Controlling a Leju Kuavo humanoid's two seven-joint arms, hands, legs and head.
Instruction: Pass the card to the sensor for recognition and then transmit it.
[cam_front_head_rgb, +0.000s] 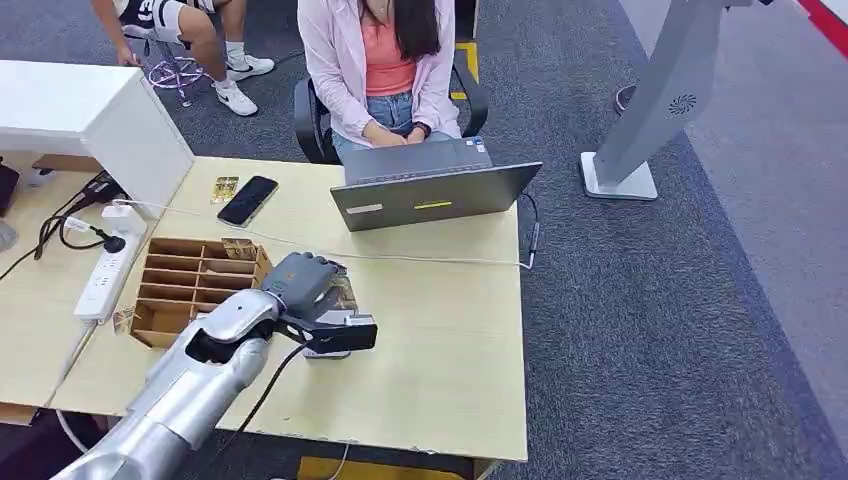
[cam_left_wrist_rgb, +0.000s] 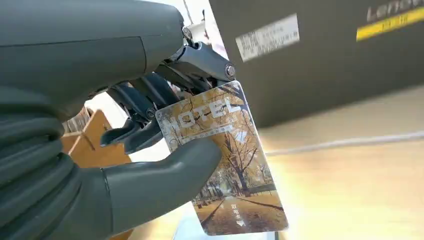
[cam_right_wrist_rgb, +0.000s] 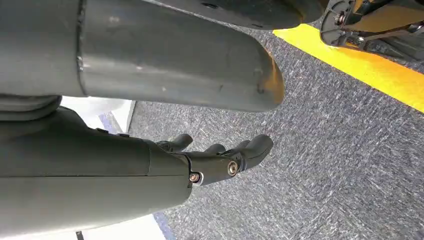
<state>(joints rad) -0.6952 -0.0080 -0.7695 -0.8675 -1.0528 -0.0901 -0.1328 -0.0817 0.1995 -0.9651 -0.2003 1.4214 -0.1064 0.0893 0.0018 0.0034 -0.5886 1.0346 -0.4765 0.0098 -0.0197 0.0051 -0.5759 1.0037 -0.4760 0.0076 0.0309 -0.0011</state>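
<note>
1. Wooden table (cam_front_head_rgb: 450, 330) carries the sensor (cam_front_head_rgb: 330, 345), near centre.
2. Left hand (cam_front_head_rgb: 305, 285) pinches the card (cam_left_wrist_rgb: 225, 165) just above it.
3. Right hand (cam_right_wrist_rgb: 220, 160) hangs relaxed, holding nothing.
4. Recommended: hold the card flat over the sensor.

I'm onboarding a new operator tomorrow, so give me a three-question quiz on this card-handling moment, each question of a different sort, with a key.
1. True or false: the left hand holds the card printed "HOTEL".
2. Multiple choice: what lies on the table beside the black phone? A) a mug B) a second card C) a stapler
3. Fill in: the person sits behind an open ____ .

Key
1. True; the thumb presses the card against the fingers.
2. B
3. laptop

For reference: the right hand hangs over the carpet, holding nothing, and the wooden organizer sits beside the left hand.
</note>
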